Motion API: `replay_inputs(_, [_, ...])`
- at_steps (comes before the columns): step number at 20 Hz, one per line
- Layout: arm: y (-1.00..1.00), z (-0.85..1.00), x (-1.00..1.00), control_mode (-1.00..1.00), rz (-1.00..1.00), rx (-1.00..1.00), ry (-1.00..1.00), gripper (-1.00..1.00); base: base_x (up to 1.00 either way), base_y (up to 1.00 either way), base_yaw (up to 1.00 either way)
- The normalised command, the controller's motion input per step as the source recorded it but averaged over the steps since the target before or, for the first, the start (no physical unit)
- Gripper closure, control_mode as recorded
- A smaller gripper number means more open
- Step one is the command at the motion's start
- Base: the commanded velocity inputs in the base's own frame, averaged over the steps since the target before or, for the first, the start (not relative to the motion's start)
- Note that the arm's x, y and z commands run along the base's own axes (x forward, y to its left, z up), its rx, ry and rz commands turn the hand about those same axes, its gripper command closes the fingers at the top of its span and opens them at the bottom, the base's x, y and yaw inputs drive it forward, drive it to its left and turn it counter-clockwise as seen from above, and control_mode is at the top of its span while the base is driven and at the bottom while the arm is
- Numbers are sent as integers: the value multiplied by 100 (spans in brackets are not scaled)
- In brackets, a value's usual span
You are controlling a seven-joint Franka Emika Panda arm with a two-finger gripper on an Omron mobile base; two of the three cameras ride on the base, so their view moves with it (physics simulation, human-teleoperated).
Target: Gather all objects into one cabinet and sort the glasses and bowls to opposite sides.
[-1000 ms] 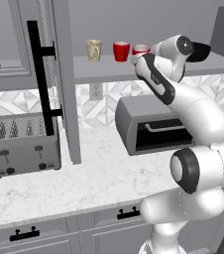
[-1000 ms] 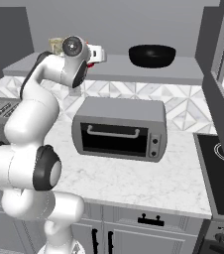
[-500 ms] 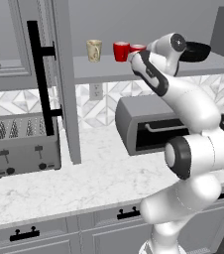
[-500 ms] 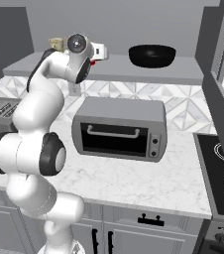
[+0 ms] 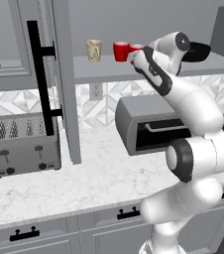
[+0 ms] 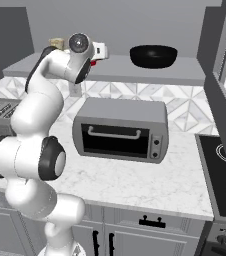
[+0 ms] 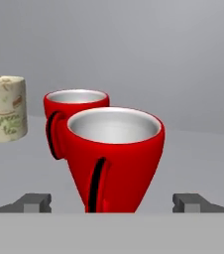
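In the left base view the end effector (image 5: pixel 134 53), clamped on the near red cup (image 5: pixel 137 48) a second ago, now stands with jaws apart, so that cup rests on the cabinet shelf (image 5: pixel 104 73) just beside the far red cup (image 5: pixel 121 51), with the beige patterned cup (image 5: pixel 94 50) at nine o'clock of them. The right base view puts the black bowl (image 6: pixel 153 55) well apart at three o'clock on the same shelf, above a toaster oven (image 6: pixel 121 129) on the marble surface (image 6: pixel 150 182). In the hand view both fingertips (image 7: pixel 33 202) flank the near cup without touching, so the glasses look gathered opposite the bowl.

base views: behind arm, left and right, facing shelf (image 5: pixel 109 74) | hand view: close, level along shelf
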Motion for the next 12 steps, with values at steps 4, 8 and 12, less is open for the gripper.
replay_inputs(4, [0,2,-38,-100,3,0,-9,-100,0,0,0])
replay_inputs(8, [0,13,-69,-100,0,0,-5,-100,0,0,0])
replay_inputs(12, [0,35,-97,-100,0,1,-1,-100,0,0,0])
